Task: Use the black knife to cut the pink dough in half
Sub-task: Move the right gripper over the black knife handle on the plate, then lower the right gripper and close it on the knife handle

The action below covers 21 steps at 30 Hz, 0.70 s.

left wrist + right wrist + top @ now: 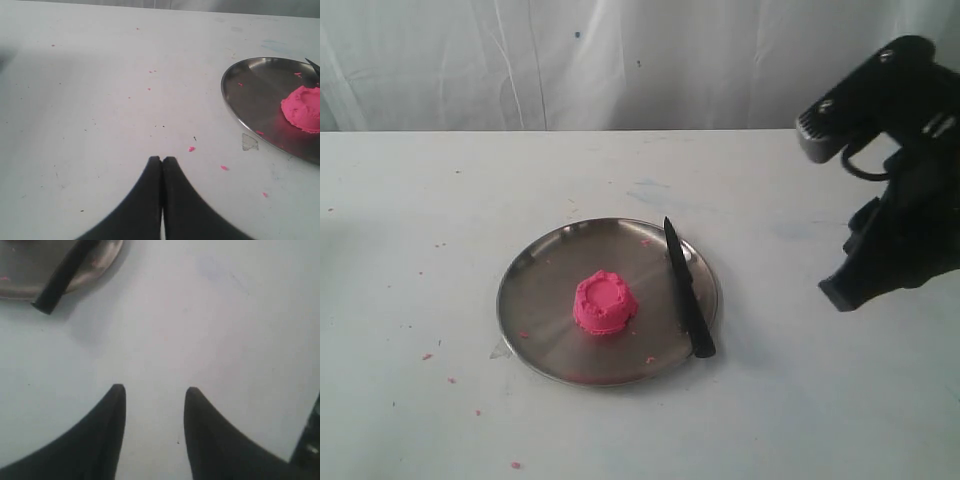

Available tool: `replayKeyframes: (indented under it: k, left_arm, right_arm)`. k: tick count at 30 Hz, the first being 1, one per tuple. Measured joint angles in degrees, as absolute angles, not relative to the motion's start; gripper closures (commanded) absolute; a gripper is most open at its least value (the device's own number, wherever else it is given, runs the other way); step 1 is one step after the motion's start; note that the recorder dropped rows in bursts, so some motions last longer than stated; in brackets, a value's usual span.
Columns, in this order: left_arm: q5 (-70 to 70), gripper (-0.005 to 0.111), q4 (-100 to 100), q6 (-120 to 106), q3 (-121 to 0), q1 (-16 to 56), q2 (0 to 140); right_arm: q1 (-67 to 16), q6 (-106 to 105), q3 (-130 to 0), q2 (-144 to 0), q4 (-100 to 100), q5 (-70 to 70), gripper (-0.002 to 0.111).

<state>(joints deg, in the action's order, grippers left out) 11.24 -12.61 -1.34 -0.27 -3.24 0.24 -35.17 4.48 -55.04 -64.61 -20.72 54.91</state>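
Note:
The pink dough [605, 302] is one round scalloped lump in the middle of the steel plate [535, 285]; the left wrist view shows its edge [303, 109]. The black knife [687, 290] lies across the plate's right rim, handle overhanging towards the front; its handle end [62, 276] shows in the right wrist view. My right gripper [154, 390] hovers open over bare table to the right of the plate, and in the exterior view it is the dark arm [895, 240]. My left gripper [162, 159] is shut and empty, left of the plate [235, 105].
Tiny pink crumbs [191, 148] are scattered on the white table [410, 220] left of and in front of the plate. A white curtain hangs behind the table. A small clear scrap [249, 142] lies by the plate's rim.

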Motion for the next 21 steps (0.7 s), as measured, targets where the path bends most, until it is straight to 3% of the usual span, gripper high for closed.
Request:
replayKeyframes:
  k: [4, 8, 11, 21]
  left_arm:
    - [11.24, 0.107, -12.61, -1.34, -0.27, -3.24, 0.24]
    - [11.24, 0.107, -12.61, -1.34, -0.27, -3.24, 0.24]
    - [11.24, 0.107, -12.61, -1.34, -0.27, -3.24, 0.24]
    - [11.24, 0.107, -12.61, -1.34, -0.27, -3.24, 0.24]
  right_arm:
    - [-44.7, 15.47, -59.77, -73.41, -29.96, 60.32, 0.07]
    - [-50.7, 23.05, -65.09, -84.93, -34.17, 59.98, 0.06]
    - [-51.35, 26.86, -69.29, -93.34, -36.63, 59.2, 0.053]
    - [-51.35, 28.26, -78.23, -110.68, -37.45, 57.37, 0.052]
